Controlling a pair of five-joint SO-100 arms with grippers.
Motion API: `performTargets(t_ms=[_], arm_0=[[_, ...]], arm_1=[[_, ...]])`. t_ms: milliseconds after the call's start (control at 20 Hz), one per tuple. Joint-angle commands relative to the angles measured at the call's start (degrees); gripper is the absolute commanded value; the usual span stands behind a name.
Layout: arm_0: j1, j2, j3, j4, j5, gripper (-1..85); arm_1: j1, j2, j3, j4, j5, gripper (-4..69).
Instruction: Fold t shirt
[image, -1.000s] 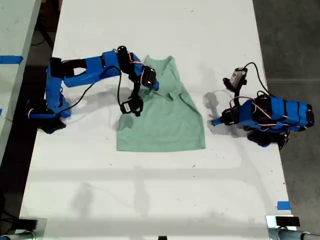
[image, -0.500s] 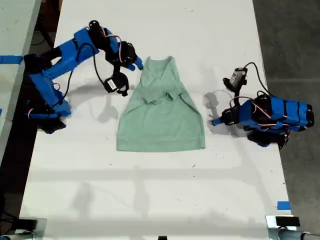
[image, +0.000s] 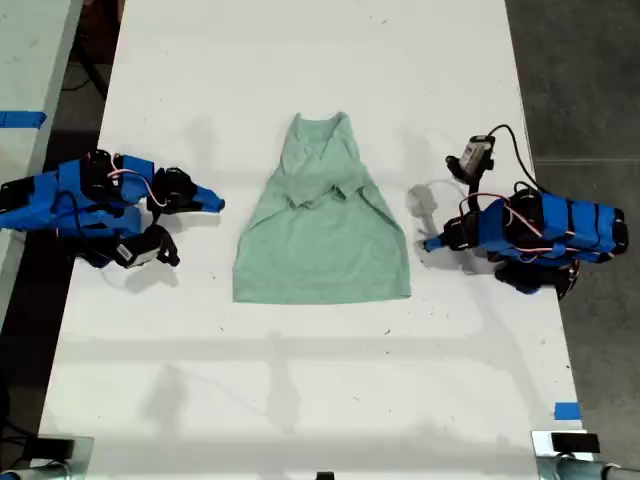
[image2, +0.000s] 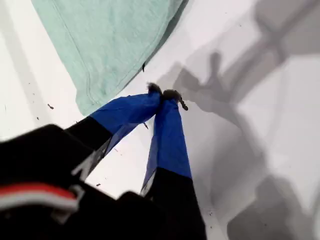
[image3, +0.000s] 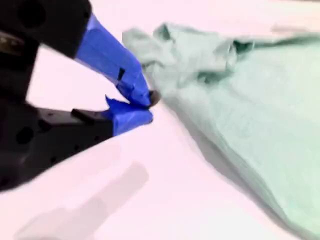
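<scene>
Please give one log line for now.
t shirt sleeves folded in | my first gripper shut, empty | my second gripper shut, empty

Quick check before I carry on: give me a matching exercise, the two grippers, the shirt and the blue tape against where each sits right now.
Things:
A. my first gripper
B. my second gripper
C. t shirt
D. blue tape

Places:
1. stuck near the table's edge, low on the exterior view's right
2. lying mid-table, sleeves folded inward
3. on the exterior view's left of the shirt, apart from it
4. on the exterior view's right of the shirt, jaws shut, apart from it

Pairs: A-4, B-3, C-2, D-1
</scene>
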Motion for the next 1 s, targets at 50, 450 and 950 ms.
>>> performTargets(t_ms=[50,450,950], arm_0=[[0.6,6.2,5.7,0.1,1.1,-0.2],[0.7,6.1,5.7,0.8,1.5,-0.2],[0.2,6.1,5.7,0.9,1.8,-0.2]], arm_1=[[0.0,0.4,3.0,-1.2,-0.9,1.4],[-0.4,0.4,3.0,-1.2,-0.4,1.4],[-0.4,0.4,3.0,-1.2,0.5,1.4]])
